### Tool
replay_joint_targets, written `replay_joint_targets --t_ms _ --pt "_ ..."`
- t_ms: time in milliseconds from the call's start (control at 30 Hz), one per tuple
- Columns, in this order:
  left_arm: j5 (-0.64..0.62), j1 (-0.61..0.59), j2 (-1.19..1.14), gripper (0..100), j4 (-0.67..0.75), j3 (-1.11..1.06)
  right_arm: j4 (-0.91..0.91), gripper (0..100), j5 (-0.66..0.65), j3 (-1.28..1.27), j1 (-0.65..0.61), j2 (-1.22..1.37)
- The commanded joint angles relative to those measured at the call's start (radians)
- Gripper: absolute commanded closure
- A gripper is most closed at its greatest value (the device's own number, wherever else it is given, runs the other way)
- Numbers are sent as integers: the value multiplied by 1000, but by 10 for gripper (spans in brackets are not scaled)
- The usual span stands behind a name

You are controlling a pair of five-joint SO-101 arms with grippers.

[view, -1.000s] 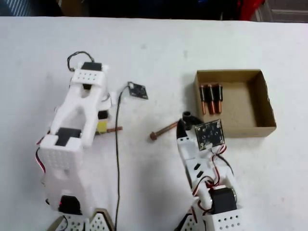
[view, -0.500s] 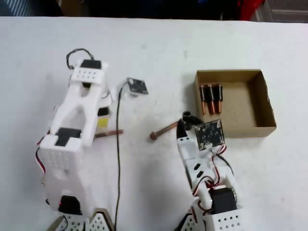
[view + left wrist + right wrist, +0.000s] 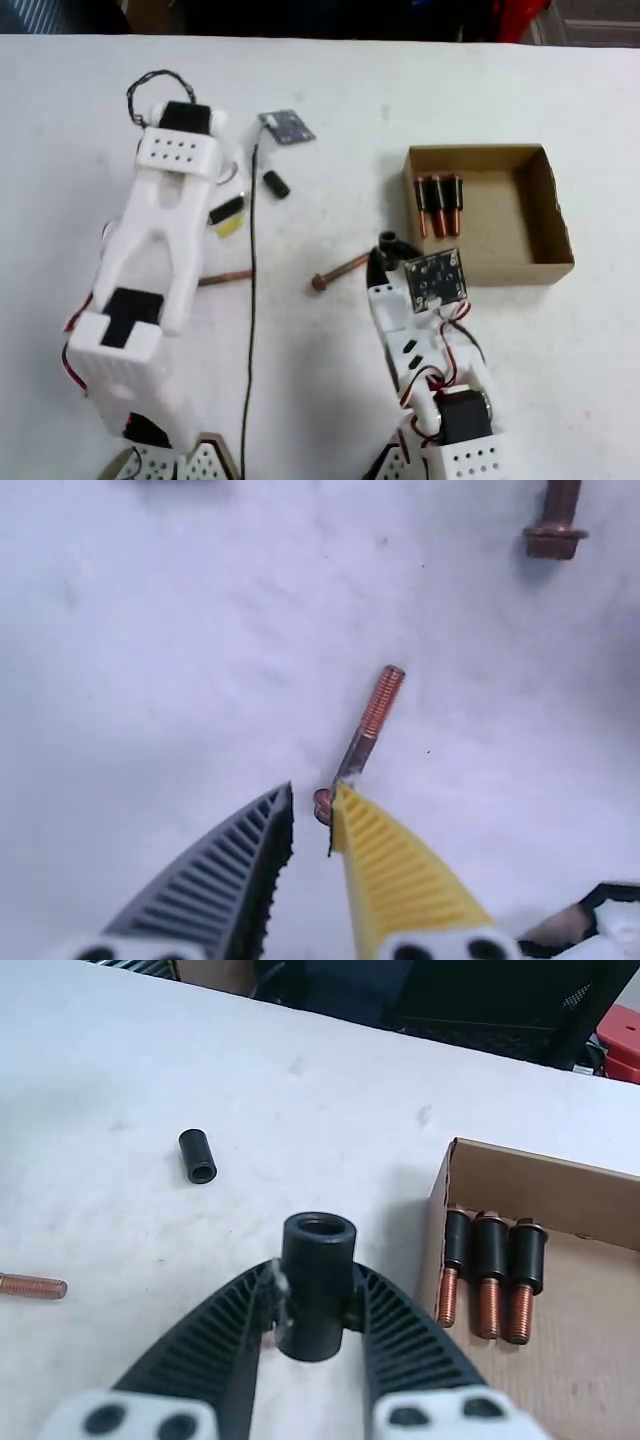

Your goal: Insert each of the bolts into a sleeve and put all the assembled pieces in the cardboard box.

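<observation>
Sleeve (image 3: 318, 1245) — upright, pinched at tips of right hand (image 3: 318, 1278)

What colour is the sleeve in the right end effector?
The sleeve is black; right wrist view.

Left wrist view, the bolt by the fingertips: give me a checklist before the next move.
1. Right gripper clamping the sleeve, open end unblocked: ok.
2. Left gripper holding the bolt: not ok; it lies on the table, jaws narrowly apart.
3. Bolt head lined up between those jaws: cannot tell.
4. Second bolt and loose sleeve free on the table: ok.
5. Cardboard box has room beside three assembled pieces: ok.
</observation>
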State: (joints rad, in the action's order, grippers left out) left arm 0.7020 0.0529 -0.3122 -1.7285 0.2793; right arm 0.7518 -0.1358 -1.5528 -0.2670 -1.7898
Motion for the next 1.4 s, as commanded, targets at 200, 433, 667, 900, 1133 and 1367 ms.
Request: replay_joint_targets --t_ms 200,433,667,900,1133,1367 --pt "-244 -56 67 906 -44 43 -28 981 8 8 2 -12" --pt "-396 -73 70 978 -48 41 -28 981 8 8 2 -12" --pt "-629 -64 70 977 -55 41 -28 981 8 8 2 -12" --pt "-974 -48 70 977 -57 41 -28 981 8 8 2 -12" --pt "-1157 -44 71 976 -57 -61 -28 981 8 8 2 -12" --pt "-1244 -44 73 976 -55 -71 -28 981 8 8 2 -12"
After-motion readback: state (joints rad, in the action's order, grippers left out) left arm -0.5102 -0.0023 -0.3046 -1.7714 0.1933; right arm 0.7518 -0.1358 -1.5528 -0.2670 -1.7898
